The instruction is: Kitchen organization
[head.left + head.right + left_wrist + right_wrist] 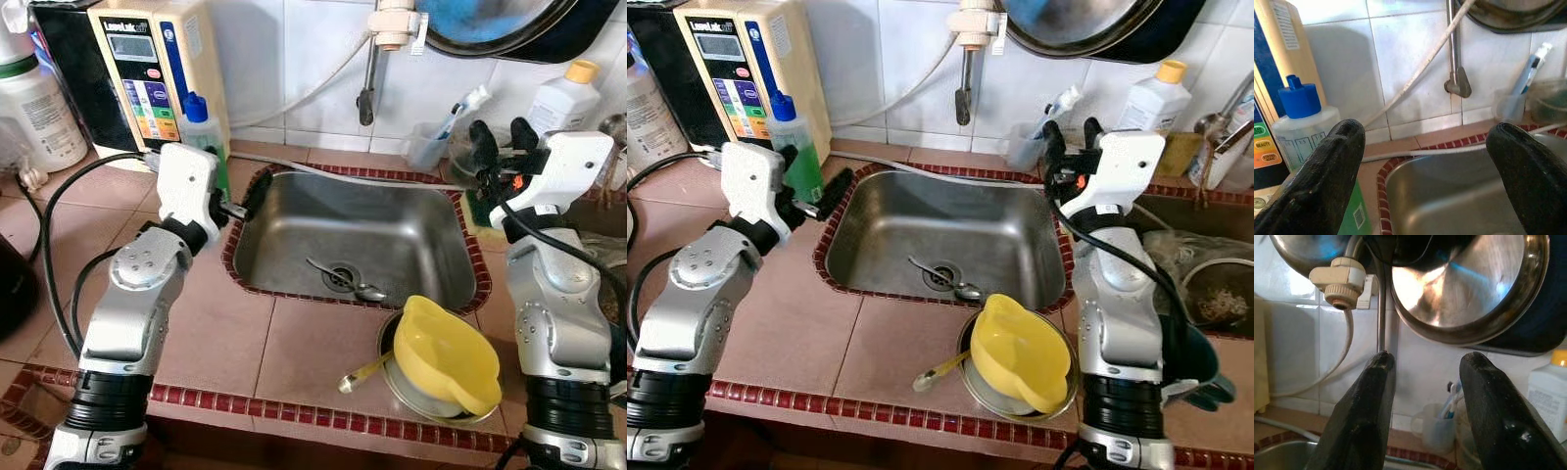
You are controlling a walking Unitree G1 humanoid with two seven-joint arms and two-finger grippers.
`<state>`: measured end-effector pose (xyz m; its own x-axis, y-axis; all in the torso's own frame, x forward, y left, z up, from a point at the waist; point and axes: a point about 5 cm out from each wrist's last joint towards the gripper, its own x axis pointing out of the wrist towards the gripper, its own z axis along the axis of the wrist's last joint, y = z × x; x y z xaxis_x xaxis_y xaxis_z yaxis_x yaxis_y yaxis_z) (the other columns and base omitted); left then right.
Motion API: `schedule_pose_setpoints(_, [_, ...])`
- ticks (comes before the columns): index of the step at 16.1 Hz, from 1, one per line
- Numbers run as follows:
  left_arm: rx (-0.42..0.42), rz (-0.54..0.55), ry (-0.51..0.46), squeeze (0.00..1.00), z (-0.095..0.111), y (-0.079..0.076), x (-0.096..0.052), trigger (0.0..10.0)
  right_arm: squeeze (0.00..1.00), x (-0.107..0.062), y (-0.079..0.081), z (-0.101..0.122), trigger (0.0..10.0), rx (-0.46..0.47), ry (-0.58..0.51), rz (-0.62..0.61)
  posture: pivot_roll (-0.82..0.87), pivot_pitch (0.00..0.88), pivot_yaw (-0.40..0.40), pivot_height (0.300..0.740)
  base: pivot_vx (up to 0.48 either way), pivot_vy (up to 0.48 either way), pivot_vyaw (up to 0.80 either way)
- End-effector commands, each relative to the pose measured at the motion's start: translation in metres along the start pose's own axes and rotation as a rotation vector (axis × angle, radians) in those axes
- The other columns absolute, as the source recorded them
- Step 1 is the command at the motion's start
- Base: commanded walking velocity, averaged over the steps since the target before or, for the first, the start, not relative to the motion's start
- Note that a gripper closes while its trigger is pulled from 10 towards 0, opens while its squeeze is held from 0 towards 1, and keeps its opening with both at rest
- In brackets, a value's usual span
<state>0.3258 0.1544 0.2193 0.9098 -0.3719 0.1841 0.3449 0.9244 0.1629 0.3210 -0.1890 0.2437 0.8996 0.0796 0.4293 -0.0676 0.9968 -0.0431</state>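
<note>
While both the left gripper (pixel 247 201) and right gripper (pixel 498 137) are held spread and empty above the sink (pixel 284 206) edges, nothing is judged tidied yet: spoon (pixel 345 278) left in basin, yellow bowl (pixel 446 354) stacked on plate (pixel 392 384).

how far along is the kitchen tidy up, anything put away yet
Nothing looks done yet. A spoon lies in the sink by the drain, and a yellow bowl sits tipped on a metal plate with a yellow utensil at the counter's front edge. Nothing is in hand: the left gripper and right gripper are both open and empty above the sink's corners. All sorting remains.
</note>
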Motion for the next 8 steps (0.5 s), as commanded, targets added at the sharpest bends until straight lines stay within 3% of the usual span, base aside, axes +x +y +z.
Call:
schedule_pose_setpoints(1, [-0.005,-0.001,-0.01,0.0,0.001,0.001,0.0,10.0,0.0,0.002,0.001,0.014,10.0,-0.013,-0.068,0.001,-0.01,0.0,-0.018,0.74,0.0,-0.3,0.0])
schedule_pose_setpoints(8, [-0.007,-0.005,-0.024,0.0,0.002,0.002,-0.002,10.0,0.0,0.005,0.0,0.028,10.0,-0.051,-0.142,0.018,-0.01,0.0,-0.018,0.74,0.0,-0.338,0.0])
